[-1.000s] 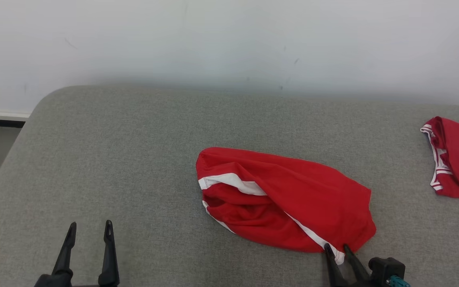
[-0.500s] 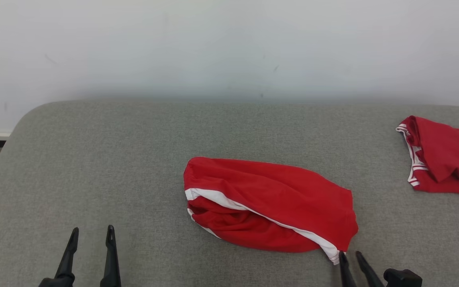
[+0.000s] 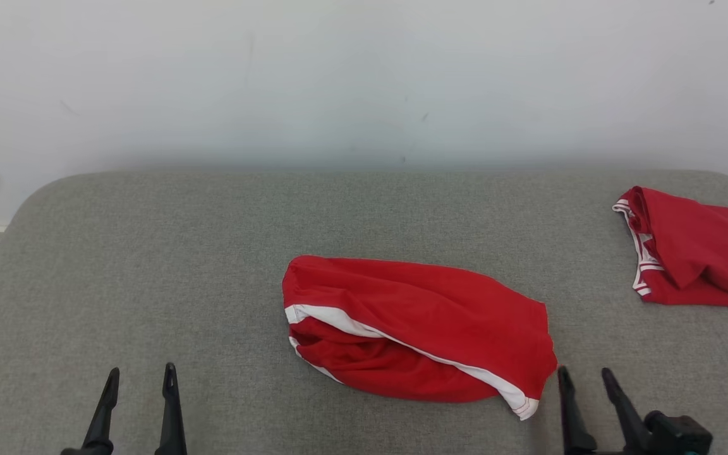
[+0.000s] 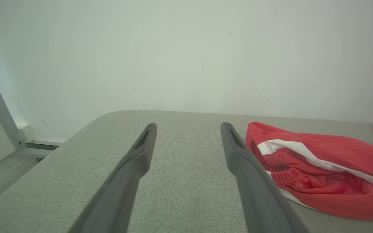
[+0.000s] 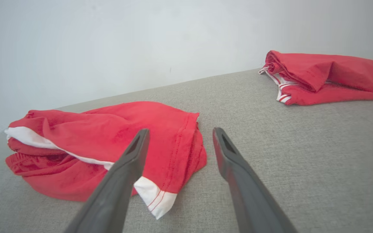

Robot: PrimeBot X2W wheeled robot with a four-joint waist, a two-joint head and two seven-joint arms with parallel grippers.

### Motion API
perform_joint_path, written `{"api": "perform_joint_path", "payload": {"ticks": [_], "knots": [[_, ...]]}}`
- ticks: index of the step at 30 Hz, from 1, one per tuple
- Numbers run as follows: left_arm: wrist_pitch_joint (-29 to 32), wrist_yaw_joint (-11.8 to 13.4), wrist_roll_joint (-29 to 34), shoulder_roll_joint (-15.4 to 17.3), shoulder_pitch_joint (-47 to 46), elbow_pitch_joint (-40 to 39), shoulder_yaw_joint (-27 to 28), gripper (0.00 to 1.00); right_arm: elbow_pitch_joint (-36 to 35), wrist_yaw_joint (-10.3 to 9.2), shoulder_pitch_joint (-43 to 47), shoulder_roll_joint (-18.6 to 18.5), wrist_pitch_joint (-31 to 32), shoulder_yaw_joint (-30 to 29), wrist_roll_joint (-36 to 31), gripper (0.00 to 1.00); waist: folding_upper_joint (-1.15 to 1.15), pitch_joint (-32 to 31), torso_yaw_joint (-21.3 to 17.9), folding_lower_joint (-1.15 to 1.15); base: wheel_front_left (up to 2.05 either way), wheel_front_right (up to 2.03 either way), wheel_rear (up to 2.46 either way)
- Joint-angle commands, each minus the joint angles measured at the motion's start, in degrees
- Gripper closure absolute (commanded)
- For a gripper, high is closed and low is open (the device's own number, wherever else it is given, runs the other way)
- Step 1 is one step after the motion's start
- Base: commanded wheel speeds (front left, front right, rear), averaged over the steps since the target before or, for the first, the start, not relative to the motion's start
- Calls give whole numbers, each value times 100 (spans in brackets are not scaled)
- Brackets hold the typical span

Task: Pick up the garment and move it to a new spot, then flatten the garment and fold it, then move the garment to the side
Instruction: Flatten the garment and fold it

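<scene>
Red white-striped garment (image 3: 427,316) lies bunched; left gripper (image 3: 141,370) and right gripper (image 3: 585,371) spread, empty

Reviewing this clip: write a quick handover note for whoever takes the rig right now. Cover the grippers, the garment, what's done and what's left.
Left gripper: open, empty, over the grey surface, well left of the red garment.
Right gripper: open, nothing between its fingers, beside the garment's white-trimmed corner.
Garment: lying mid-surface, doubled over and wrinkled, not held. A second red garment lies at the far right.
Done: garment set down, apparently at its new spot.
Left: flatten, fold, move aside.
</scene>
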Motion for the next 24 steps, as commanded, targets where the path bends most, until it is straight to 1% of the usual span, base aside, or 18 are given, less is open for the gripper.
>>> {"api": "perform_joint_path", "payload": {"ticks": [1,6,11,15,17,19,24], "knots": [[-19,20,14,-8,109,-35,36,0,-188,-15,133,-1,0,-90,-55,0,0,-23,-28,0,0,0,0],[-19,11,106,-8,185,-52,143,0,-744,-15,414,43,0,-306,-208,0,0,-41,-91,0,0,0,0],[-19,-21,294,47,260,-69,212,0,-1084,-15,676,69,1,-379,-286,0,0,-38,-170,0,0,0,0],[-19,-19,364,75,378,-73,241,0,-1168,-15,798,70,1,-393,-314,0,0,-35,-201,0,0,0,0],[-19,23,428,73,454,-85,245,0,-1194,-15,842,74,0,-399,-340,0,0,-36,-211,0,0,0,0],[-19,69,470,63,516,-98,226,0,-1170,-15,863,71,1,-382,-347,0,0,-37,-209,0,0,0,0],[-19,77,461,60,464,-58,227,0,-1025,-15,753,17,0,-226,-311,0,0,-19,-176,0,0,0,0]]}}
